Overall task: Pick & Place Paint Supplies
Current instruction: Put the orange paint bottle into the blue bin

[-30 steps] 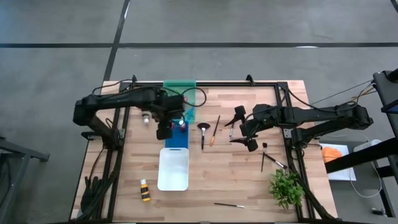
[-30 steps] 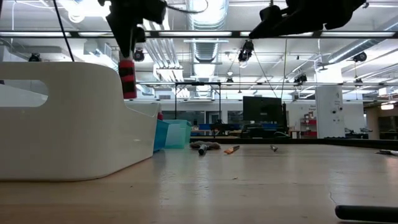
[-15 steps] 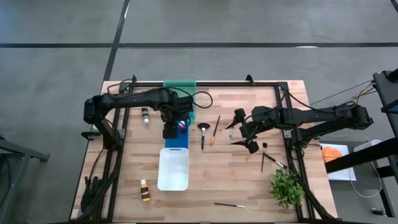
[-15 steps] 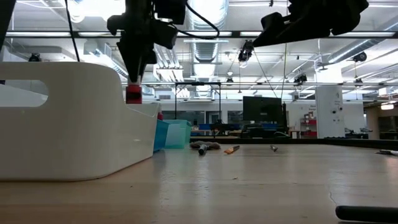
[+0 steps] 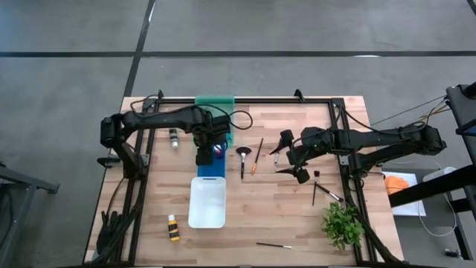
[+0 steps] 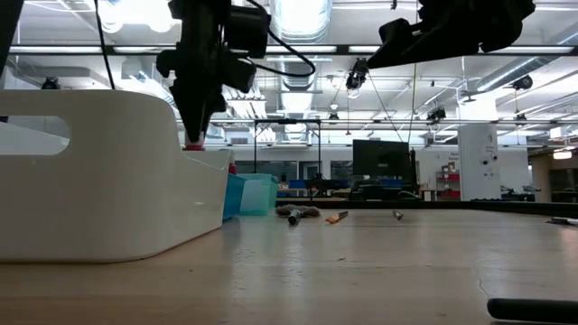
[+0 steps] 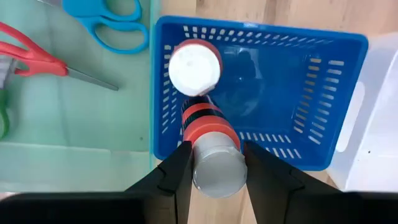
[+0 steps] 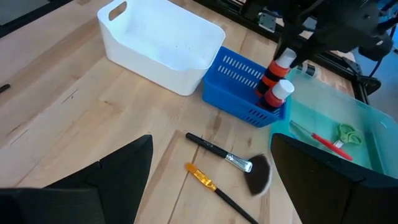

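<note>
The left gripper (image 7: 213, 163) gripped a red-banded paint bottle (image 7: 209, 127) inside the blue tray (image 7: 323, 81), beside a white-capped bottle (image 7: 194, 67). The right gripper (image 5: 292, 155), jaws spread empty, hovered at three o'clock above the table (image 5: 282, 216).

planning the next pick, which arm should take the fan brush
Right. The right end effector hangs open beside the fan brush, while the left end effector is holding a red-banded bottle in the blue basket.

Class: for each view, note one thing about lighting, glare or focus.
High view: even light, faint shadows. Low view: ceiling lights glare; the white tray looms large. Left wrist view: the held red-banded bottle looks soft, the blue basket sharper. Right wrist view: its own fingers blurred.
</note>
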